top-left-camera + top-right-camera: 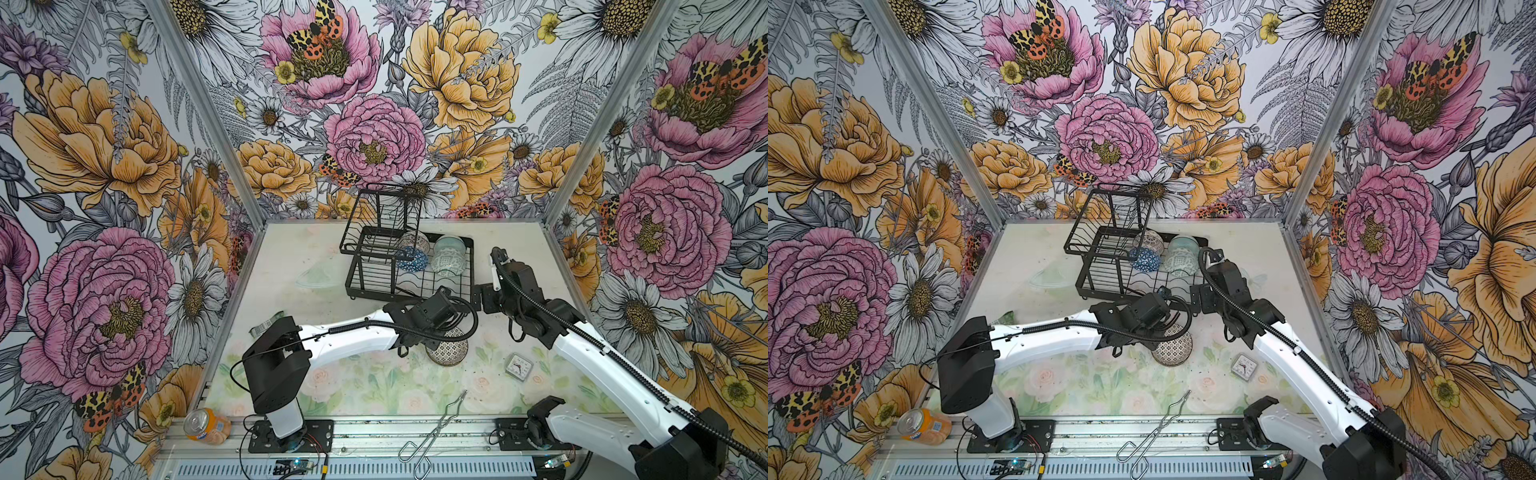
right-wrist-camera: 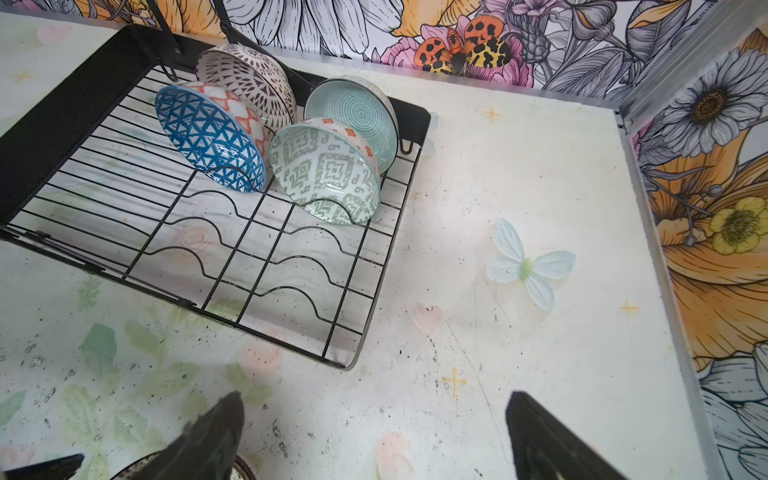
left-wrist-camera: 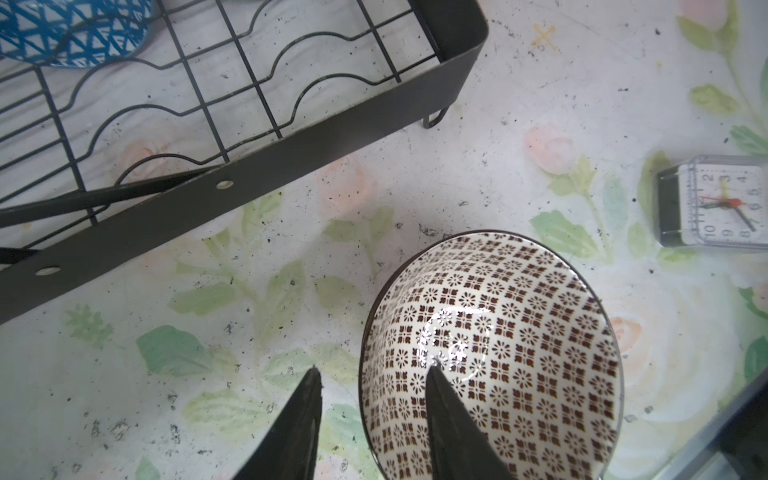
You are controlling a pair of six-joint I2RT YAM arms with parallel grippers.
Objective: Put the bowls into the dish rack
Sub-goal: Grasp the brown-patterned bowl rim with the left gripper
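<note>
the dish rack (image 2: 62,108) sits at the back of the table (image 2: 519,174), its lower tray holding four bowls on edge: blue bowl (image 2: 212,141), petal-print bowl (image 2: 249,75) behind it, grey-green bowl (image 2: 324,174), mint bowl (image 2: 353,112) behind that. a flower-print bowl (image 3: 519,332) rests on the table before the rack; the left gripper (image 3: 372,372) stands parted astride its rim. the right gripper (image 2: 374,399) gapes over bare table. only the top views show the rack's raised basket (image 1: 380,220) and the tongs (image 1: 432,428).

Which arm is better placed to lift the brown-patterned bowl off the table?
Left. The left gripper has its jaws astride the rim of the brown-patterned bowl, one inside, one outside. The right gripper hangs open above bare table beside the dish rack.
</note>
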